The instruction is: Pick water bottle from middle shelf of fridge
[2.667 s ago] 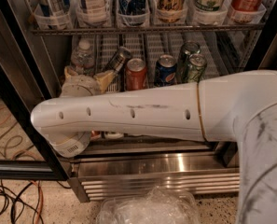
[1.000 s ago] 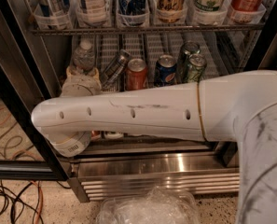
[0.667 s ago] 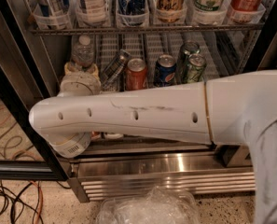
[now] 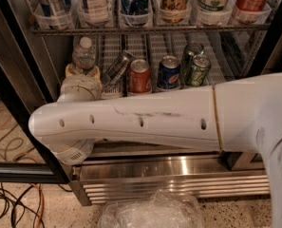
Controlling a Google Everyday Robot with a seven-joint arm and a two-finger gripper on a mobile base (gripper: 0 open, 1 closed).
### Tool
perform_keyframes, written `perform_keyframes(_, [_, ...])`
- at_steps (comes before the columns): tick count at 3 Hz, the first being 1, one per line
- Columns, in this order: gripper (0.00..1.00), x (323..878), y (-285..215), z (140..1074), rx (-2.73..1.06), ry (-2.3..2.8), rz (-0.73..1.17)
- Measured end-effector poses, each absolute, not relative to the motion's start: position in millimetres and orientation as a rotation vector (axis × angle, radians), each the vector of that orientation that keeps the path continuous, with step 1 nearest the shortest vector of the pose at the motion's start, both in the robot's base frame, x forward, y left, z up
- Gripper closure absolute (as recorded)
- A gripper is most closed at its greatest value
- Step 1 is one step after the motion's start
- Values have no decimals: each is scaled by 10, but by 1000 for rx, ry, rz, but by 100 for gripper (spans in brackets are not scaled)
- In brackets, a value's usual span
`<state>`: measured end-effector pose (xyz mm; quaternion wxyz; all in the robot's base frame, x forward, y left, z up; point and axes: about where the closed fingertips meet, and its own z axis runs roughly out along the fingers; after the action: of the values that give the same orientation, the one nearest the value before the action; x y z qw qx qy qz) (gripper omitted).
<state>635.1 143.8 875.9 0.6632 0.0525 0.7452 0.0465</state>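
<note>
The water bottle (image 4: 84,54), clear with a white cap, stands at the left end of the middle shelf (image 4: 155,45) in the fridge (image 4: 173,184). My gripper (image 4: 83,71) reaches in from below. Its pale yellow fingers (image 4: 70,71) sit on both sides of the bottle's lower body and are shut on it. My white arm (image 4: 155,120) crosses the view and hides the shelf's front edge and the bottle's base.
A silver can (image 4: 116,68) leans right beside the bottle. Red (image 4: 139,76), blue (image 4: 168,72) and green (image 4: 196,69) cans stand further right. A rack of tall cans in clear cups (image 4: 136,14) is above. Black door frame (image 4: 17,94) on the left. Crumpled plastic (image 4: 152,210) and cables (image 4: 7,205) lie on the floor.
The fingers, spread wide towards the silver can at first, have closed in around the bottle's lower body. The bottle has shifted slightly upward. The arm's right part has shifted to the right.
</note>
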Motion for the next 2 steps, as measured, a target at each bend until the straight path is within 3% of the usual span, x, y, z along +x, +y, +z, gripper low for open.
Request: perform_keyframes(2, [100, 6184, 1509, 8761, 122, 1662, 123])
